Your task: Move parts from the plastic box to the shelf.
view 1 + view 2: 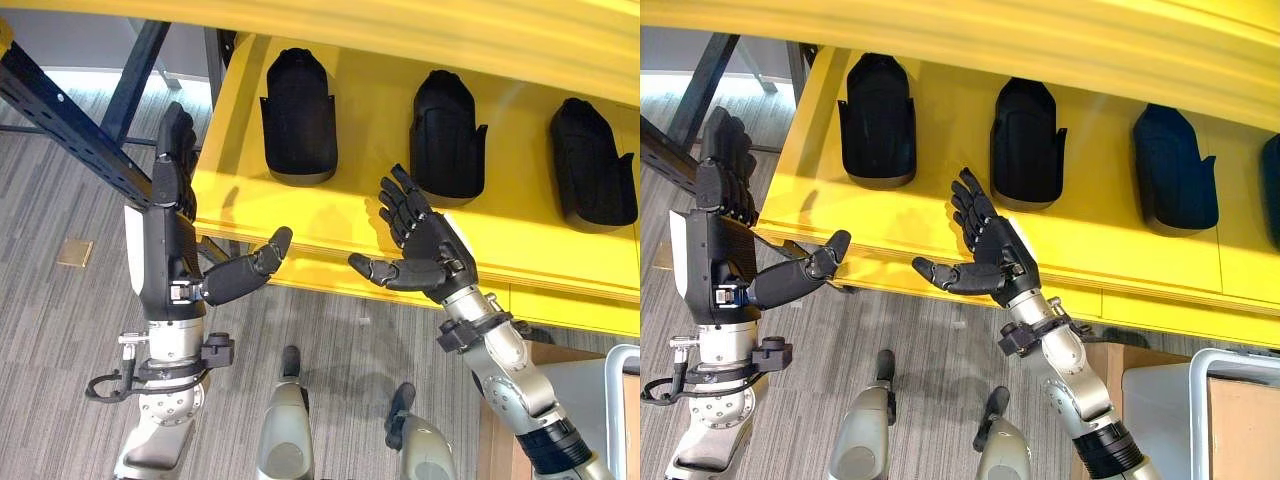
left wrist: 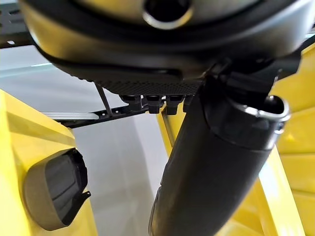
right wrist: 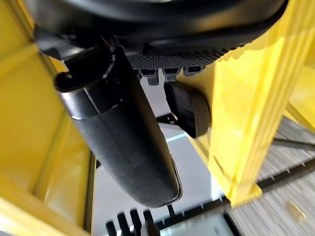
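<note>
Four black moulded parts lie in a row on the yellow shelf [image 1: 360, 215]: a left part [image 1: 298, 115], a middle part [image 1: 447, 135], a right part [image 1: 590, 160] and one more beyond it. My left hand [image 1: 170, 235] is raised at the shelf's left end, fingers straight up and thumb pointing right, holding nothing. My right hand [image 1: 425, 245] hovers over the shelf's front edge below the middle part, fingers spread and empty. The left wrist view shows one part [image 2: 59, 194] on the shelf. Another part [image 3: 189, 108] appears past my right thumb.
A dark blue rack post [image 1: 70, 130] slants across the upper left beside my left hand. A grey plastic box [image 1: 1175, 410] with a cardboard box [image 1: 1240, 425] sits at the lower right. Grey striped floor [image 1: 60, 330] lies below the shelf.
</note>
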Robot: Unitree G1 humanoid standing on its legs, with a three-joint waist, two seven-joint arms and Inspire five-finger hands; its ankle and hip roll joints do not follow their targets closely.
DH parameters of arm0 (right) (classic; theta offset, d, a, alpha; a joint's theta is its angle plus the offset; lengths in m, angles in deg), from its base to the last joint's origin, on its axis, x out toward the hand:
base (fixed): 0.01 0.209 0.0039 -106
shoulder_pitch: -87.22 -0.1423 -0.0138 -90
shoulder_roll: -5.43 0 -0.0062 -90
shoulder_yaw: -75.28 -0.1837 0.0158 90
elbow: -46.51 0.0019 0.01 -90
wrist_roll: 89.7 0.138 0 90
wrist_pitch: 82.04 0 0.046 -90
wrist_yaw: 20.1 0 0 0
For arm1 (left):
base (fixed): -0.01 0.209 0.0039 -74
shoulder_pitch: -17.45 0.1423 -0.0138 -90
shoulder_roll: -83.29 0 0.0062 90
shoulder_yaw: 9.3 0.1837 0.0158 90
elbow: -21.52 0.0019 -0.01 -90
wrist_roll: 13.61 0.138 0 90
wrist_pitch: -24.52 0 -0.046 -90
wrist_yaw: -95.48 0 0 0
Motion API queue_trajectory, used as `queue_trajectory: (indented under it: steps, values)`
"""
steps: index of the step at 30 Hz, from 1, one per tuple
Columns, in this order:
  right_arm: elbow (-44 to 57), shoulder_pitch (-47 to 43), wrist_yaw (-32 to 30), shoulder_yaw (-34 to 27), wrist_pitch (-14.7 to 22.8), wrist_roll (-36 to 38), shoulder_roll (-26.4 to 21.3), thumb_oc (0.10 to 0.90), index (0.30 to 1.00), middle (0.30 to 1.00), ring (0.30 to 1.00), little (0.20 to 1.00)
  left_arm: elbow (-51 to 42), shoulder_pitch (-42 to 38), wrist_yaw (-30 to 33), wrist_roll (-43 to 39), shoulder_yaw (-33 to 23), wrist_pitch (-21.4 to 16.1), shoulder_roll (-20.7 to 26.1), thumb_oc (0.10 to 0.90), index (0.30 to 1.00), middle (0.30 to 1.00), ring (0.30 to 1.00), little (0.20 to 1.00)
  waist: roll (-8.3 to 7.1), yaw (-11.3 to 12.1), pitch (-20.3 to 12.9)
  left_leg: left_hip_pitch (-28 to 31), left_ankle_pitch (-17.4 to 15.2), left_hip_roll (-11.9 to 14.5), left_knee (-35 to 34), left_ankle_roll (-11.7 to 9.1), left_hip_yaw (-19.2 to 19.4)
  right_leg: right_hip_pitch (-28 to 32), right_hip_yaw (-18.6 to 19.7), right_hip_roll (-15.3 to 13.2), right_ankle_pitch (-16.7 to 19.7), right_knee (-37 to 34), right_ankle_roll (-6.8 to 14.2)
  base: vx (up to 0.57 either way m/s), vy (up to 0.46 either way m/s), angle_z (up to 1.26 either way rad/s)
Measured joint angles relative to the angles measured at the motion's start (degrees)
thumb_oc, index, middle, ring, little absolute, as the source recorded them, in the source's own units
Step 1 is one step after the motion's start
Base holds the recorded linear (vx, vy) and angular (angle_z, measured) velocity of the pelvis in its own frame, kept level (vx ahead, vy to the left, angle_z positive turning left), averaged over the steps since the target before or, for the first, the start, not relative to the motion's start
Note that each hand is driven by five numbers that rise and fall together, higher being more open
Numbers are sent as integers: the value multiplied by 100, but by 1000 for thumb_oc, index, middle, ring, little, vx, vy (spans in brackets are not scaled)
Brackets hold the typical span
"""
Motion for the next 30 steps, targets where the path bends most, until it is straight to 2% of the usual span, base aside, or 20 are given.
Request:
queue_trajectory:
  steps: [3,13,19,30]
  values:
    - [-21,-43,-275,-110,6,-112,131,900,1000,1000,1000,1000,6,-60,39,5,49,21,106,900,1000,1000,1000,1000,1,-3,0,4,-3,-9,1,2,17,-3,11,-12,1,-6,0,-6,26,-1]
    - [-53,-491,-339,-51,-80,-211,171,900,1000,1000,1000,1000,8,-175,19,3,176,129,94,900,1000,1000,1000,1000,120,44,-38,141,-59,-38,-1,36,-22,189,-39,-31,-11,-49,11,37,-23,3]
    - [-453,-764,-335,-41,-259,-227,175,900,1000,1000,1000,1000,15,-176,-165,-11,186,130,94,900,1000,1000,1000,1000,219,140,-95,152,-58,-74,3,44,-44,216,-47,-57,-14,-40,14,38,-10,2]
    - [-735,-999,-331,223,-749,-430,250,900,1000,1000,1000,1000,17,-196,-311,-39,229,136,95,900,1000,1000,1000,1000,225,183,-99,201,-50,-87,14,38,-102,298,-114,-66,-45,-2,15,21,-4,2]
